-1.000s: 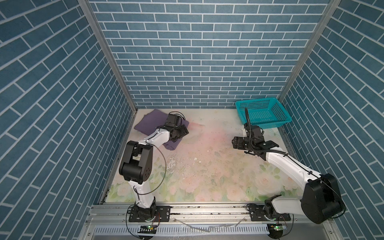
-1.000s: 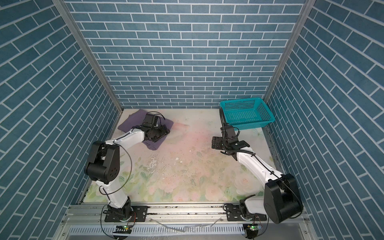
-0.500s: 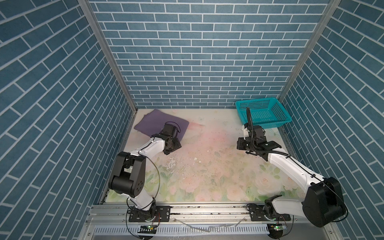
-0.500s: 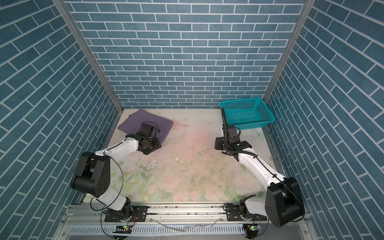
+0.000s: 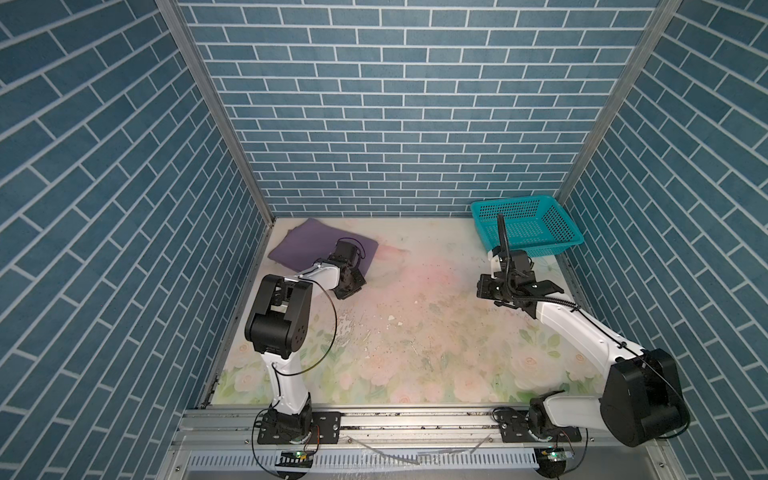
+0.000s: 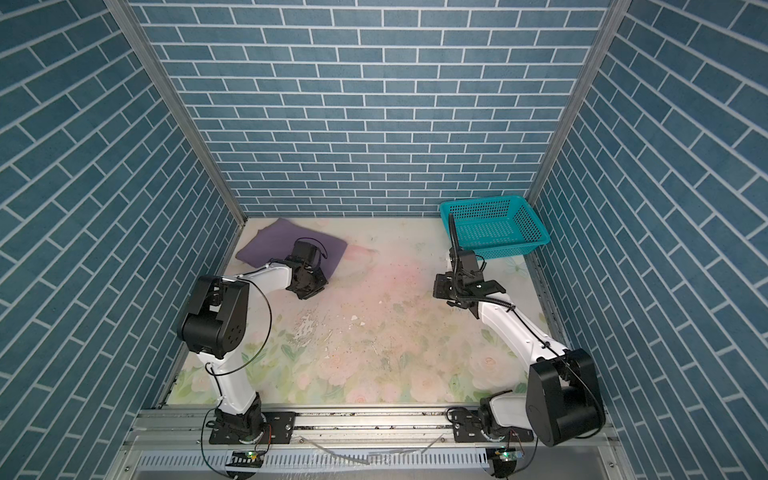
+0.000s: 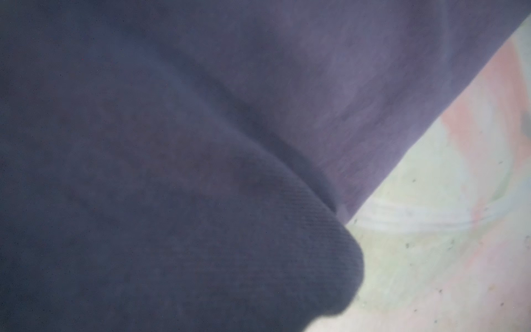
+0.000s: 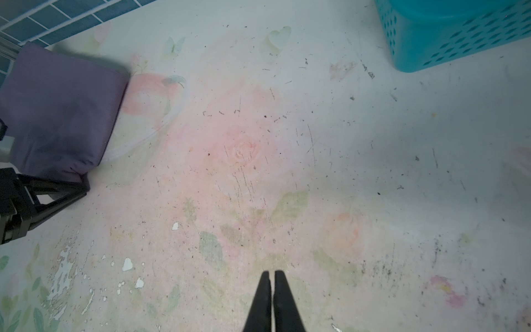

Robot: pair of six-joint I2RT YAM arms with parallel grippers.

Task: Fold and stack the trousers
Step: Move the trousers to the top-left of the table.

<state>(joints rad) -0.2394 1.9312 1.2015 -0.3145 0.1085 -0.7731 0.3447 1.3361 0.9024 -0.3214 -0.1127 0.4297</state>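
The trousers (image 5: pixel 309 245) (image 6: pixel 276 245) are a muted purple folded bundle lying flat in the back left corner. My left gripper (image 5: pixel 349 291) (image 6: pixel 309 291) sits low at the bundle's near right edge. Purple cloth (image 7: pixel 344 86) fills the left wrist view and hides the jaws, so their state does not show. My right gripper (image 5: pixel 481 286) (image 6: pixel 437 286) hovers over bare table at the right, far from the trousers (image 8: pixel 57 115). In the right wrist view its fingers (image 8: pixel 272 273) are pressed together with nothing between them.
A teal mesh basket (image 5: pixel 513 202) (image 6: pixel 482 201) (image 8: pixel 445 43) stands in the back right corner, just behind my right wrist. Blue brick walls close three sides. The floral table cover (image 5: pixel 415 332) is scuffed and flaking in the middle.
My left gripper has drawn back from on top of the trousers to their near right edge, and the bundle now lies flat. My right gripper has shut and barely moved.
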